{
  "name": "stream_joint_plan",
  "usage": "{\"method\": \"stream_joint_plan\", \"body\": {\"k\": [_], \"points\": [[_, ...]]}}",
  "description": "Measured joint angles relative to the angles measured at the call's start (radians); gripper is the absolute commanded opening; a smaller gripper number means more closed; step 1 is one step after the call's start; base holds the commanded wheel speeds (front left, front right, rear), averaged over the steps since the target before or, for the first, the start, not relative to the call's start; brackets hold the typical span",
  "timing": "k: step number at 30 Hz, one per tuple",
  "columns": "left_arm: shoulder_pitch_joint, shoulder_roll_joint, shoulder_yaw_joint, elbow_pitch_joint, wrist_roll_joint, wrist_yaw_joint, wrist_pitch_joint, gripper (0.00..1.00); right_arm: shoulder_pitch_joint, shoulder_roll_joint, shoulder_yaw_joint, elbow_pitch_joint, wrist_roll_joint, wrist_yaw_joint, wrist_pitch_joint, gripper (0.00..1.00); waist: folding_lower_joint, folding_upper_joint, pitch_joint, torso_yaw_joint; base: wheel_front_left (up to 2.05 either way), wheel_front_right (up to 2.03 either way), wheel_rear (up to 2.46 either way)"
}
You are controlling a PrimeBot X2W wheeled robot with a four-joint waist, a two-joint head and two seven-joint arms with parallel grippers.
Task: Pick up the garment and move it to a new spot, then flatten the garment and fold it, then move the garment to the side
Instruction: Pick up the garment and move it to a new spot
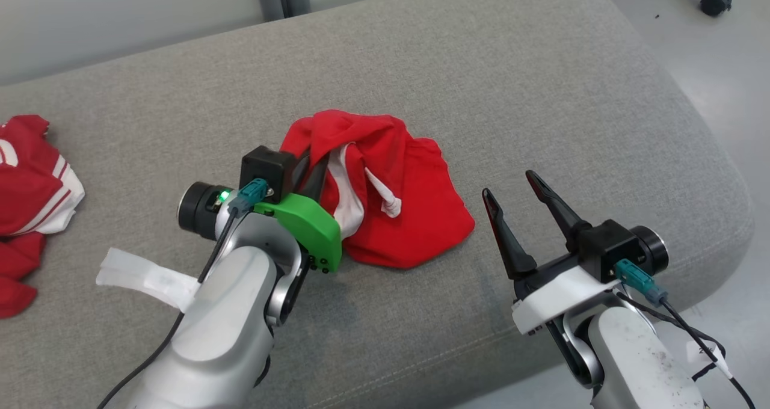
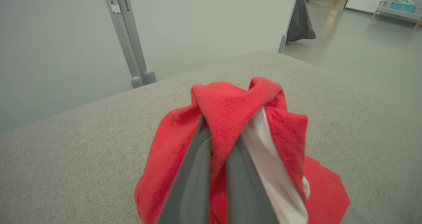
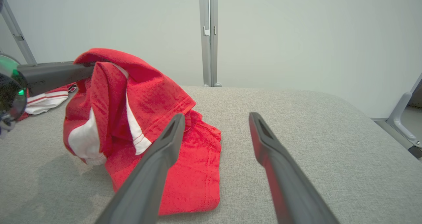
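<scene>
The garment [image 1: 415, 198] is red with white stripes and lies bunched on the grey cushion [image 1: 481, 66]. My left gripper [image 1: 316, 168] is shut on a fold of its upper left part and holds that part raised, while the rest trails down onto the cushion. In the left wrist view the garment [image 2: 230, 112] drapes over my two closed fingers [image 2: 194, 178]. The right wrist view shows the garment [image 3: 148, 98] hanging from the left gripper's fingers [image 3: 56, 74]. My right gripper [image 1: 511, 189] stands open to the right of the garment, apart from it, its fingers [image 3: 161, 151] empty.
A second red and white garment [image 1: 27, 192] lies at the cushion's far left. The cushion's front edge runs under the right arm and its right edge drops to the grey floor [image 1: 710, 54]. A pale wall with a metal post [image 3: 208, 36] stands behind.
</scene>
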Motion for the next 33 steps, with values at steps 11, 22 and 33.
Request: {"method": "stream_joint_plan", "body": {"k": [11,22,33], "points": [[-0.033,0.031,0.068,0.175,0.057,0.020,-0.054,0.00,-0.027,0.002,0.000,0.013,0.000,-0.001,0.000,1.00,0.0000,0.0000,0.064,-0.038,0.00,0.00,0.00],[-0.074,0.016,0.033,0.290,0.065,0.020,-0.049,1.00,-0.036,0.004,0.020,0.044,0.001,0.000,0.000,1.00,0.0000,0.0000,0.050,-0.022,0.00,0.00,0.00],[-0.074,0.008,0.038,0.338,0.021,0.007,-0.082,1.00,-0.036,0.004,-0.009,0.071,0.009,-0.001,0.000,1.00,0.0000,0.0000,0.030,0.028,0.00,0.00,0.00]]}}
